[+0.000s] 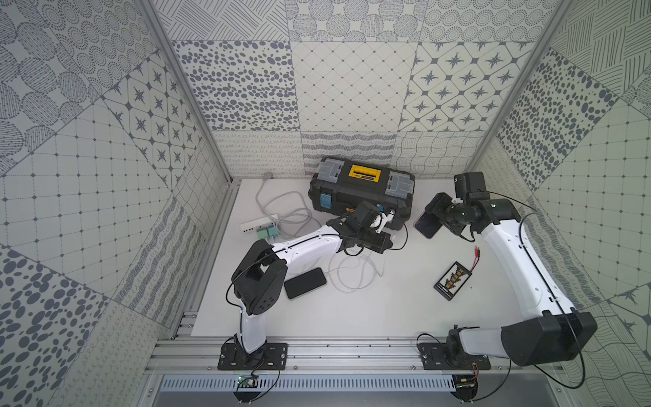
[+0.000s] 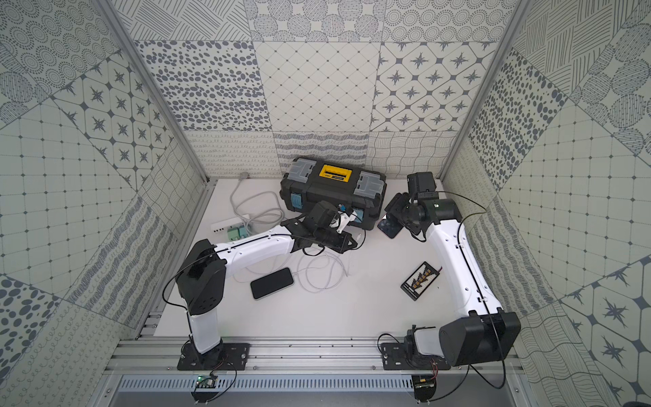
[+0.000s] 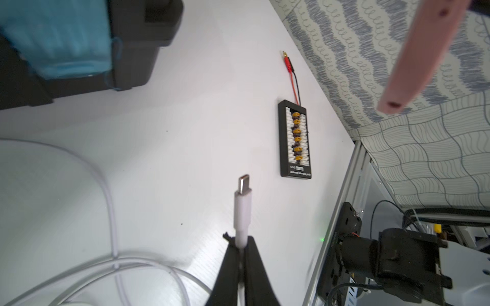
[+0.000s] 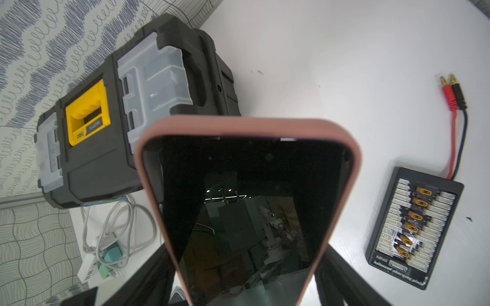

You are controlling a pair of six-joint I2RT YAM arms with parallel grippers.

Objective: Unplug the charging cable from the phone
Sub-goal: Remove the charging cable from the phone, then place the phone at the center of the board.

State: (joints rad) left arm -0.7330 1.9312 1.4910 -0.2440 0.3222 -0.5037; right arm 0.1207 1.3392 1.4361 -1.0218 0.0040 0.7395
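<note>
My right gripper (image 4: 245, 265) is shut on the phone (image 4: 246, 198), a dark-screened phone in a pink case, with one finger on each long edge. In both top views it (image 1: 426, 223) hangs above the table to the right of the toolbox (image 2: 389, 225). My left gripper (image 3: 240, 242) is shut on the white charging cable (image 3: 242, 206) just behind its plug. The bare metal connector points into free air, apart from the phone's pink edge (image 3: 421, 53). In a top view the left gripper (image 1: 390, 241) sits left of the phone. The cable's loose loops (image 1: 352, 278) lie on the table.
A black toolbox (image 1: 363, 190) with a yellow handle stands at the back. Left of it lie a white power strip (image 1: 259, 223) and a grey cord. A second black phone (image 1: 305, 283) lies by the left arm. A black connector board (image 1: 452, 281) with red and black leads lies at right.
</note>
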